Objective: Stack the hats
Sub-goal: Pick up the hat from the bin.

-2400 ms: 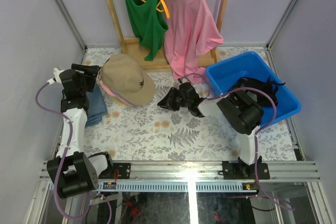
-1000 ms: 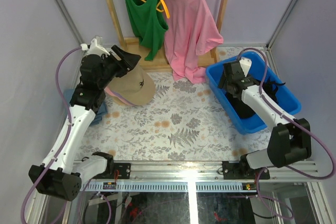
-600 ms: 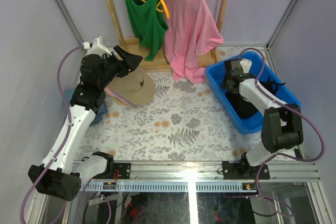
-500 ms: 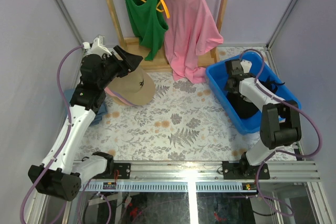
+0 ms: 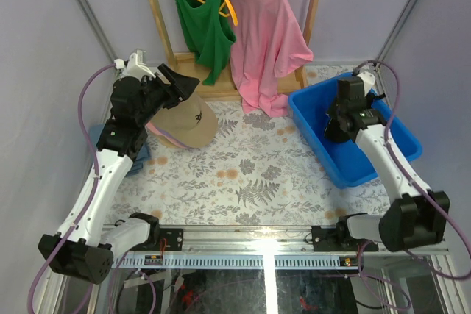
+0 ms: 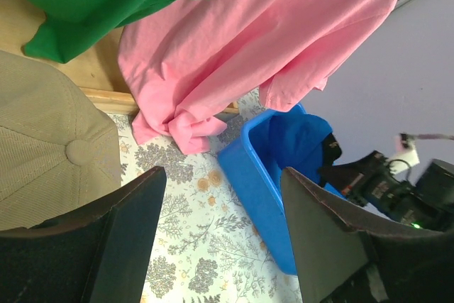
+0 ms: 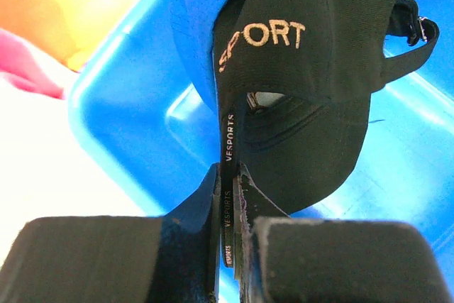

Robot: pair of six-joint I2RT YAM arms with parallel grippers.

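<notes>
My right pincer (image 7: 228, 211) is clamping shut on the black cap (image 7: 312, 54), pinching a thin lettered band at the cap's rim so that the band is running straight into the jaws along the 12-to-6 o'clock line of the wrist view. The rest of the cap is spreading away from the pincer toward 1 o'clock, with gold lettering across its side and its buckled back strap trailing off toward 2 o'clock. The cap is sitting inside the blue bin (image 5: 353, 170), and its own bright blue crown (image 6: 292, 141) is showing on the side toward 11 o'clock. From above, the bin is standing at the right of the table, and the tan cap (image 5: 180, 119), where I judge the stack is growing, is resting well apart at about 9 o'clock from my right pincer, with a pink edge showing just under it. My left pincer (image 6: 220, 235) is hovering above the tan cap with its jaws standing apart and gripping nothing, so it is the nearer arm to the stack, while my right arm is the only one near the bin. I judge that the coming move is a lift clear of the bin wall, then a carry toward 9 o'clock across the patterned tabletop (image 5: 243, 174).
</notes>
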